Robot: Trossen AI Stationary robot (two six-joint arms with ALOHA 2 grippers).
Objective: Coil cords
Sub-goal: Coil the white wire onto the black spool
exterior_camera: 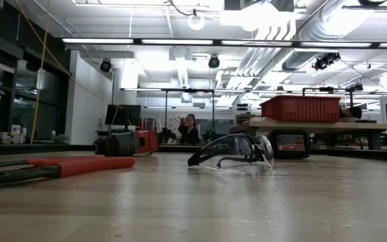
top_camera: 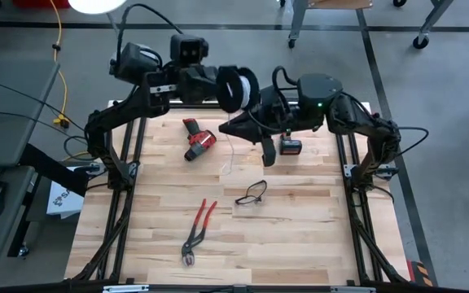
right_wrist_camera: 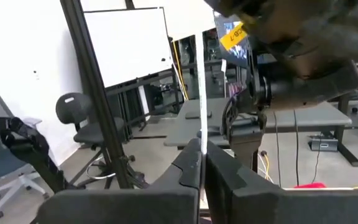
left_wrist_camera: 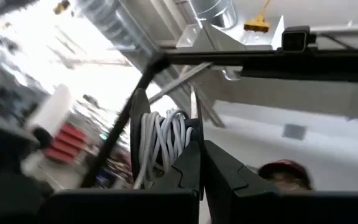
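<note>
Dark fingers [left_wrist_camera: 199, 171] of the left gripper [top_camera: 233, 88] sit closed on the black spool [left_wrist_camera: 160, 146], white cord [left_wrist_camera: 165, 140] wrapped in loose turns round its core. High view: spool is held up in the air w/ its disc faces upright, over the far part of the worktop [top_camera: 300, 236], just beyond the red drill [top_camera: 198, 140].

Right gripper [top_camera: 247, 124] is just beside the spool, on its near side, fingers [right_wrist_camera: 194, 168] pressed together on the cord's free run, which passes straight up between them in the right wrist view.

From the spool a thin strand [top_camera: 230, 155] drops limp toward the worktop beside the drill; can't tell if its end touches the wood.

Judgement: left arm has the spool, right arm is nearer the loose strand, so it guides the cord on. Cord looks thin, slack, likely to slip or tangle.
</note>
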